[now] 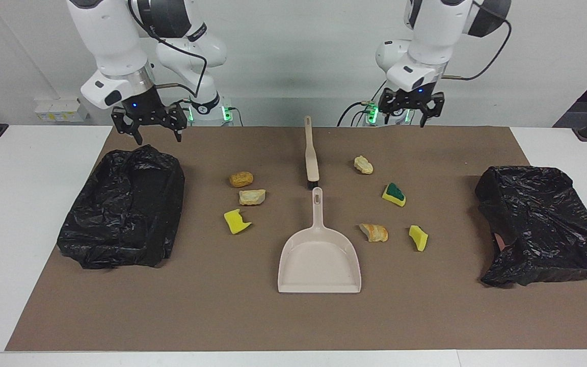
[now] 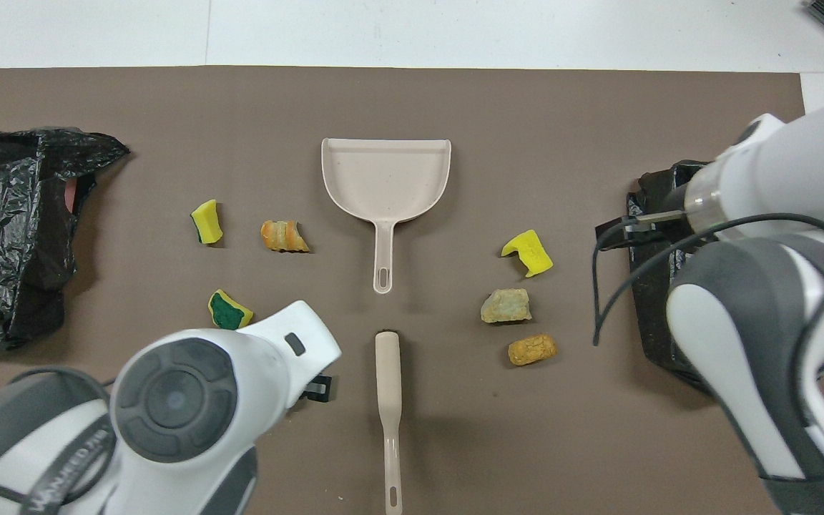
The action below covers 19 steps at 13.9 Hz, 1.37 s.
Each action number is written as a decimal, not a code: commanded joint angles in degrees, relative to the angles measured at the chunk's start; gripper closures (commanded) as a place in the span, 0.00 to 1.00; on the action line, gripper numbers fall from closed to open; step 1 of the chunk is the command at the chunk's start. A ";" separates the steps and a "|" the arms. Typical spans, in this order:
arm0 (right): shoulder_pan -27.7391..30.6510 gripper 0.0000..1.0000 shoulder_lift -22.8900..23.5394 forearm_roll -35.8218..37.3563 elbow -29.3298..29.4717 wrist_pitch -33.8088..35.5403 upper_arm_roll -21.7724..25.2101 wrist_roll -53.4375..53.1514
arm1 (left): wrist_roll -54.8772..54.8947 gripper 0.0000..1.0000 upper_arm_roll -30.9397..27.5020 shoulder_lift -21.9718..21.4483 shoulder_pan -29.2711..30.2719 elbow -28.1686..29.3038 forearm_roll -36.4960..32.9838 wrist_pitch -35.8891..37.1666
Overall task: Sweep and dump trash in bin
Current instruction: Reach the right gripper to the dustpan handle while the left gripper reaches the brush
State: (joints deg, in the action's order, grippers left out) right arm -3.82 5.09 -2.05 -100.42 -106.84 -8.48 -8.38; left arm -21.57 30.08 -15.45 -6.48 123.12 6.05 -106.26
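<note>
Several trash scraps lie on the brown mat. Toward the right arm's end are an orange chunk, a tan chunk and a yellow sponge bit. Toward the left arm's end are a tan piece, a green-backed sponge, a bread chunk and a yellow sponge bit. The beige dustpan and the brush lie in the middle, the brush nearer the robots. My right gripper hangs open over the black-lined bin. My left gripper hangs open over the mat near the tan piece.
A second black bag-covered bin sits at the left arm's end of the mat. In the overhead view my left arm hides the tan piece; the dustpan and brush show there in line. White table surrounds the mat.
</note>
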 commanded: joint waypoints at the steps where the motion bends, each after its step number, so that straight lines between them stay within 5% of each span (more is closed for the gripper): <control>1: -0.40 0.00 4.82 -0.85 1.36 -4.67 -3.99 -7.15 | -3.91 0.00 5.14 -2.40 0.42 5.71 2.99 -5.69; 7: -4.09 0.00 16.42 0.12 8.99 -7.24 -9.44 -25.34 | -17.09 0.00 18.77 6.10 0.42 12.05 5.72 -19.92; 12: -10.76 0.00 28.37 6.07 22.00 -8.55 -12.17 -35.29 | -19.57 0.05 19.58 8.50 -0.46 14.34 5.72 -23.73; 15: -13.31 0.00 31.72 9.08 23.25 -11.09 -12.44 -35.82 | -19.57 0.26 19.76 8.41 -0.55 14.60 5.72 -22.77; 19: -14.63 0.00 34.18 10.74 23.51 -14.18 -12.61 -35.83 | -19.57 0.93 19.85 8.59 -0.64 14.08 6.08 -21.18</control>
State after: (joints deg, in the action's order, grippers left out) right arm -17.74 36.75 6.19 -78.93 -119.81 -20.29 -42.97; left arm -40.67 50.11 -5.86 -6.51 136.81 11.19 -128.45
